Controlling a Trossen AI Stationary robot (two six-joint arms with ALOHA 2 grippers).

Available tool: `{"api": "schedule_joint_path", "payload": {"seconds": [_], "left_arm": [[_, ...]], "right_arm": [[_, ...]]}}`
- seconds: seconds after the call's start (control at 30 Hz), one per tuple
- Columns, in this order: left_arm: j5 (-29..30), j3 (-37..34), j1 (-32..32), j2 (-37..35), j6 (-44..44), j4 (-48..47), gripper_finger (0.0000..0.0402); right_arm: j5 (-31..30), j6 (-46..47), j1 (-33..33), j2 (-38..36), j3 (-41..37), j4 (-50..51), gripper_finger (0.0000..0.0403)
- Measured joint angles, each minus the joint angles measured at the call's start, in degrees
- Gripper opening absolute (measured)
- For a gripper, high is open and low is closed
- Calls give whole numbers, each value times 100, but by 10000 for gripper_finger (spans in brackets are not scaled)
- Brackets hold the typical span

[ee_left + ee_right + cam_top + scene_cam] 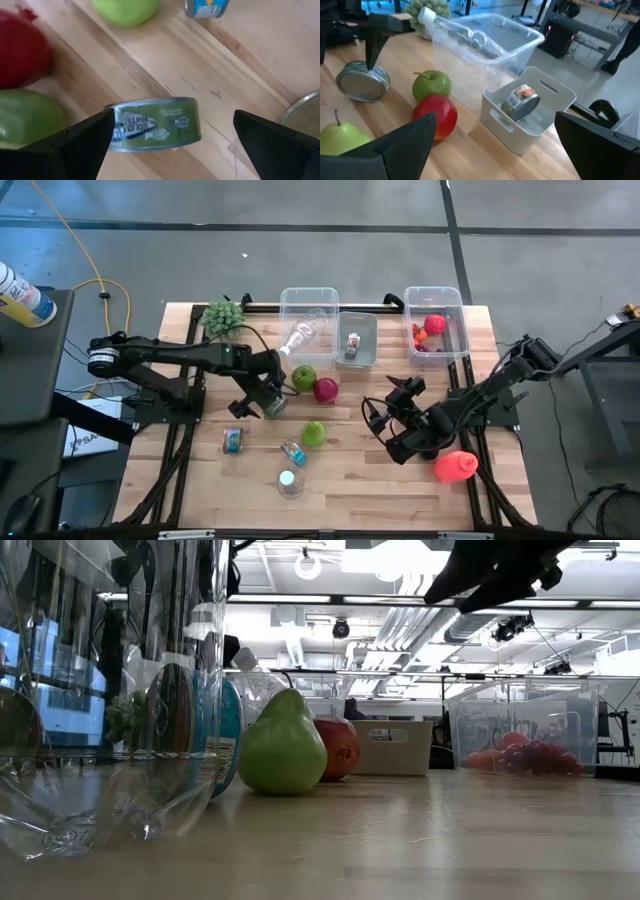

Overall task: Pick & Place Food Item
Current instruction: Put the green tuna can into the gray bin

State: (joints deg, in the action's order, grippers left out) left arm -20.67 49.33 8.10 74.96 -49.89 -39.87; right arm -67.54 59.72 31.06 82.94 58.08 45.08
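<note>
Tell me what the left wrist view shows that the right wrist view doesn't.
Only the left wrist view shows the label side of the green tuna can lying between the left fingers, plus a blue can. Only the right wrist view shows the clear bin holding a plastic bottle and the white bin with a can. Both show the tuna can, red apple and green apple.
</note>
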Motion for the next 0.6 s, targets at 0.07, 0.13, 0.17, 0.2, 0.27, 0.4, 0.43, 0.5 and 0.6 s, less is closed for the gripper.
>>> {"api": "schedule_joint_path", "payload": {"seconds": [0.07, 0.13, 0.17, 0.2, 0.27, 0.4, 0.43, 0.5, 0.6], "left_arm": [[-144, -1, 69, 0, 88, 1, 397], [-153, -1, 80, 0, 284, 4, 397], [-74, -1, 72, 0, 481, 32, 397], [104, -1, 46, 0, 761, 70, 397], [685, -1, -34, 0, 1488, 130, 397], [1929, -1, -342, -28, 2752, 118, 397], [2114, -1, -432, -37, 3010, 131, 397], [2257, -3, -603, -68, 3413, 137, 397], [2257, -3, -837, -76, 3882, 182, 397]], "right_arm": [[150, 0, -64, 0, 0, -7, 395], [241, -6, -112, 0, 0, -8, 395], [271, -65, -124, 0, 0, -22, 395], [311, -187, -126, 0, 0, -63, 395], [345, -446, -122, 0, 0, -224, 395], [357, -988, -117, 0, 0, -565, 395], [359, -1098, -117, 0, 0, -606, 395], [359, -1269, -119, 0, 0, -640, 395], [364, -1349, -160, 0, 0, -635, 395]]}}
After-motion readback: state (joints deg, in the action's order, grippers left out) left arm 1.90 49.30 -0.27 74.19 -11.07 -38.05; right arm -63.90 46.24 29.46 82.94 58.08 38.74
